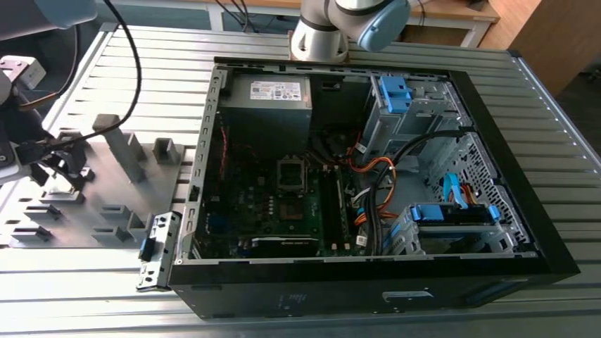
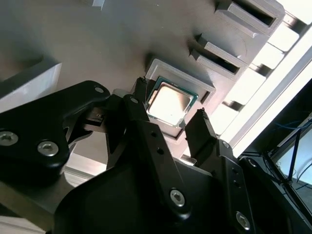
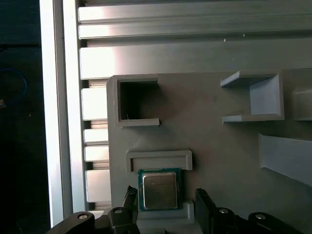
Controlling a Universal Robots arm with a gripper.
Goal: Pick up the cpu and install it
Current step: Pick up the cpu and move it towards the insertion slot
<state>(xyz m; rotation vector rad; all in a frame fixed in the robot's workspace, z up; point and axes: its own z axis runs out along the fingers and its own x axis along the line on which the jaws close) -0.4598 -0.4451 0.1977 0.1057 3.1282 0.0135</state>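
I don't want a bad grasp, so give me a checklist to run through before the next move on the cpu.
1. The cpu lies flat in its holder: ok.
2. Nothing rests on the cpu: ok.
3. The gripper is open and straddles the cpu: ok.
4. The gripper is low enough to catch the cpu's edges: cannot tell.
5. The socket in the computer case is ready to take it: cannot tell.

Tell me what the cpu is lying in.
The cpu lies in a shallow raised frame on the gray fixture plate, between the open jaws of the gripper. The floor beneath it is covered.
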